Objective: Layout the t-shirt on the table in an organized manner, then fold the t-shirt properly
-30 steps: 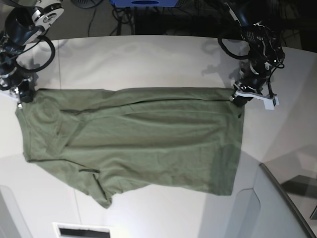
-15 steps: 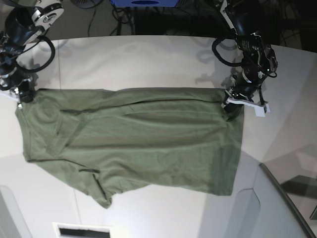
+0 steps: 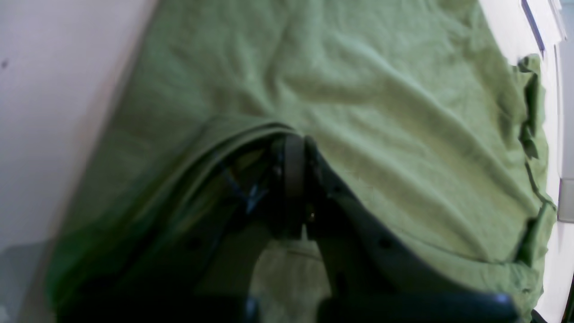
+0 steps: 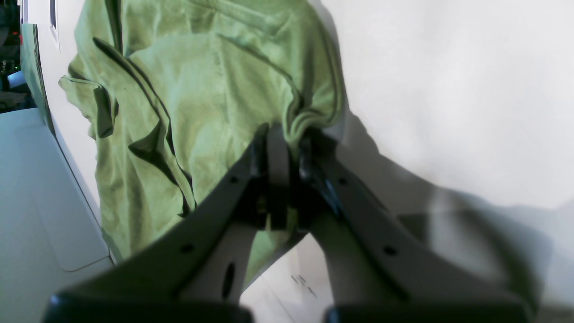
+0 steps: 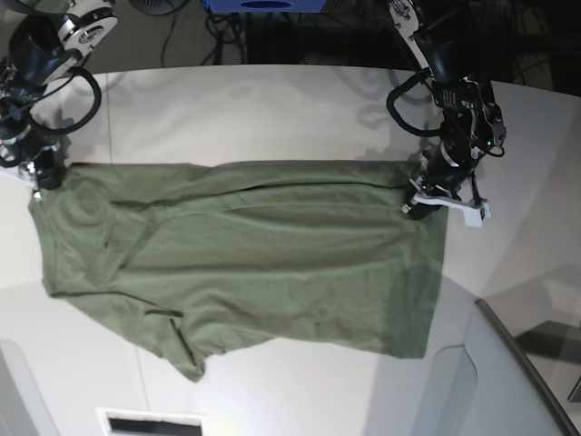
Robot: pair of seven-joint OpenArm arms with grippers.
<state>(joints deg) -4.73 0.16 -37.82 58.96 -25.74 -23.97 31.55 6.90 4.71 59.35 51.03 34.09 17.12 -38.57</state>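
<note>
Left gripper (image 3: 293, 148) is clamped on the t-shirt (image 5: 245, 254) hem, fingertips hidden under cloth. Right gripper (image 4: 287, 139) pinches its bunched corner.

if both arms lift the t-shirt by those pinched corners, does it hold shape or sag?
Likely sags: the t-shirt is thin cloth, already creased and bunched where the left gripper and right gripper pinch it. Probably light, since small pinches of fabric hold its corners. Dragged over the table, it would probably wrinkle rather than slide flat.
</note>
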